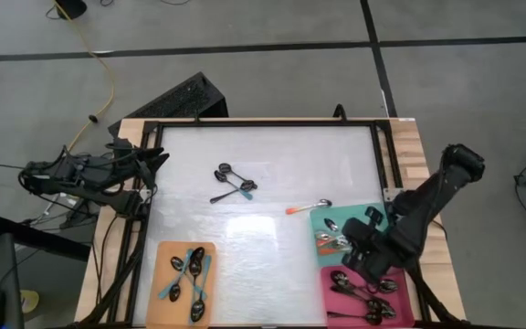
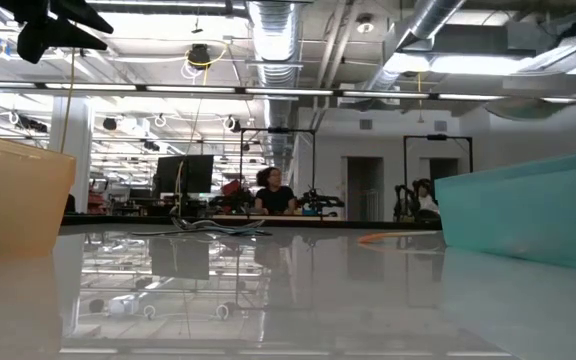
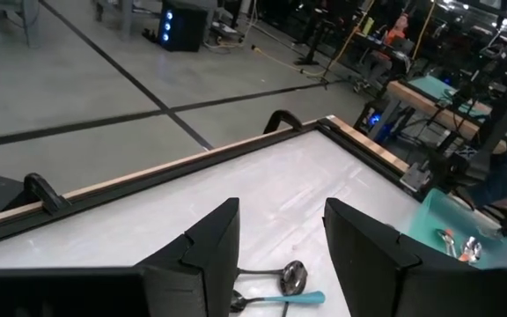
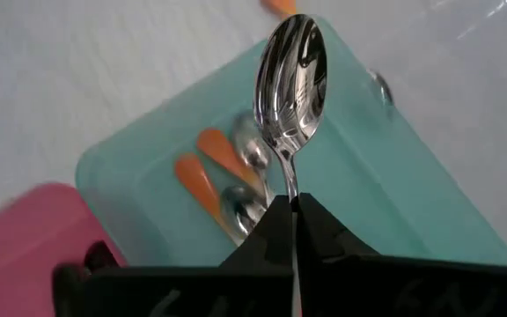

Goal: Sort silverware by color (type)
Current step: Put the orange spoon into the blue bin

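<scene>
The right claw is pinched tight on the thin stem of a silver spoon, whose shiny bowl sticks out ahead of the fingertips. It hangs over the teal tray, which already holds orange-handled spoons lying side by side. From above, this claw sits where the teal tray meets the pink tray, at the counter's near right corner. The pink tray carries a heap of dark metal spoons.

Just beyond the teal tray, one orange-handled spoon lies loose on the white counter. Farther out, near the middle of the counter, a small cluster of spoons is left, dark ones crossed over each other with one teal handle among them. In the near left corner the orange tray holds the teal-handled spoons.

The left claw waits above the counter's far left edge with its fingers spread apart and nothing between them; past its fingers the teal-handled spoon of the middle cluster shows. Across the room, people sit at desks.
</scene>
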### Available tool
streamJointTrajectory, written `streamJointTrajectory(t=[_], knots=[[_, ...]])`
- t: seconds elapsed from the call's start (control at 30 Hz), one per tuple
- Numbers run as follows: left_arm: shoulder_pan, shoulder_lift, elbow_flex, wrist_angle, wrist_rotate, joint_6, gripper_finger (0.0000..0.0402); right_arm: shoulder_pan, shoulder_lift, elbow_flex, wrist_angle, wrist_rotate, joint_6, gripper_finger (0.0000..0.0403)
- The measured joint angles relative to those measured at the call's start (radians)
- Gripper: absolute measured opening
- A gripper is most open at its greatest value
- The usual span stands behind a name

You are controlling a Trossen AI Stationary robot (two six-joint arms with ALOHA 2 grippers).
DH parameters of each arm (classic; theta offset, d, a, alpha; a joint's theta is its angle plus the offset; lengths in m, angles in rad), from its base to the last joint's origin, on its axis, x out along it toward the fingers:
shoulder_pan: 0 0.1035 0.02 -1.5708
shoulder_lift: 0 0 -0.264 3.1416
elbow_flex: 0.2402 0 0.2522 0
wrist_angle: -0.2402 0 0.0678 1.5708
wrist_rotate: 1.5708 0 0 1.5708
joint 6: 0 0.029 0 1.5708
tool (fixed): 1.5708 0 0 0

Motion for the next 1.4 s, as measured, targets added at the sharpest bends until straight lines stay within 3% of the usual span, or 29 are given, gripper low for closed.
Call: streamJointTrajectory(t=[0.47, 0.63, 0.93, 1.4], knots=[[0.000, 0.000, 0.000, 0.001, -0.061, 0.004, 0.0151, 0.052, 0.001, -0.191, 0.148, -0.084, 0.042, 0.0004], [0.000, 0.000, 0.000, 0.001, -0.093, 0.005, 0.0151, 0.031, 0.001, -0.232, 0.157, -0.083, 0.048, 0.0005], [0.000, 0.000, 0.000, 0.001, -0.093, -0.039, 0.0151, -0.041, 0.001, -0.298, 0.242, -0.144, -0.077, 0.0010], [0.000, 0.000, 0.000, 0.001, -0.092, -0.085, 0.0151, -0.103, 0.001, -0.302, 0.247, -0.154, -0.155, 0.0064]])
